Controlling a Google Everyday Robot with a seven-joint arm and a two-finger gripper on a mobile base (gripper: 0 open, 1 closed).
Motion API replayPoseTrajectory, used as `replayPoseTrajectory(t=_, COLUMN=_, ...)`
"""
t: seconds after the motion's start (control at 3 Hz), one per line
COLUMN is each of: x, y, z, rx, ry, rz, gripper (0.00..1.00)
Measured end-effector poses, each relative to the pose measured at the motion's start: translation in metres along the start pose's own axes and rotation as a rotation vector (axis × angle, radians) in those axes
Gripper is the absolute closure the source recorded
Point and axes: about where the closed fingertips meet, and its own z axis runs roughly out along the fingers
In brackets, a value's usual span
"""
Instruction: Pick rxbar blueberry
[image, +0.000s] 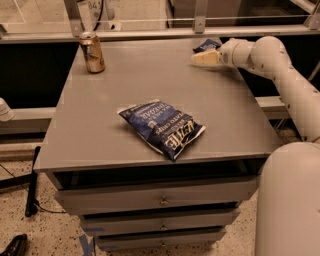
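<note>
The rxbar blueberry (206, 46) is a small flat dark navy wrapper lying at the far right of the grey table top (150, 80), near the back edge. My gripper (202, 59) is low over the table just in front of the bar, pointing left. Its white arm reaches in from the right and hides part of the bar. The gripper holds nothing that I can see.
A large crinkled blue-and-white chip bag (162, 127) lies in the front middle of the table. A tan drink can (92, 52) stands at the back left. A rail and glass panel run behind the table. Drawers sit below the top.
</note>
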Motion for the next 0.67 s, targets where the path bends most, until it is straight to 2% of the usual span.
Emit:
replayPoseTrajectory(t=0.33, x=0.0003, y=-0.0041, z=0.0051, rx=0.001, ry=0.007, rz=0.013, gripper=0.00)
replayPoseTrajectory(t=0.67, x=-0.0019, y=-0.0019, z=0.0109, rx=-0.011, ry=0.009, rz=0.019, gripper=0.16)
